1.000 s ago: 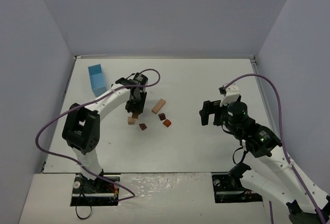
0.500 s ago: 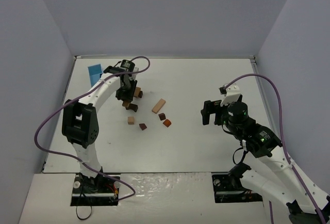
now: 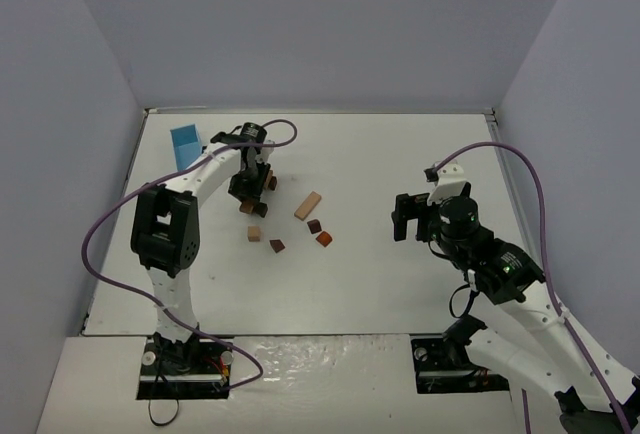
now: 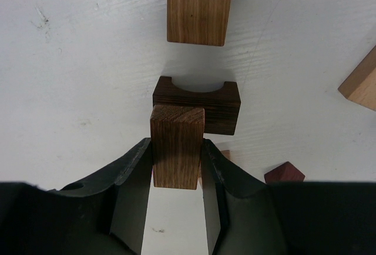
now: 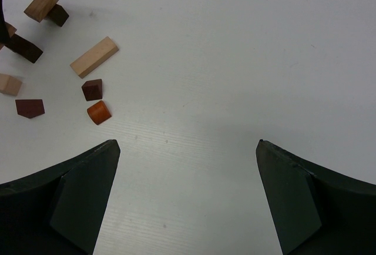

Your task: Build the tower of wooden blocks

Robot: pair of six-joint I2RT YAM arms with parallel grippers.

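Now the left gripper is clamped on a brown block near the tower. I think it is carrying; next, line up over the tower and lower gently. The right gripper hangs open, far from the tower.

I find nothing readable in any of my views: no words, brands or numbers. The wood blocks show me only bare grain

brown bar: held upright | dark arched block: flat, just beyond
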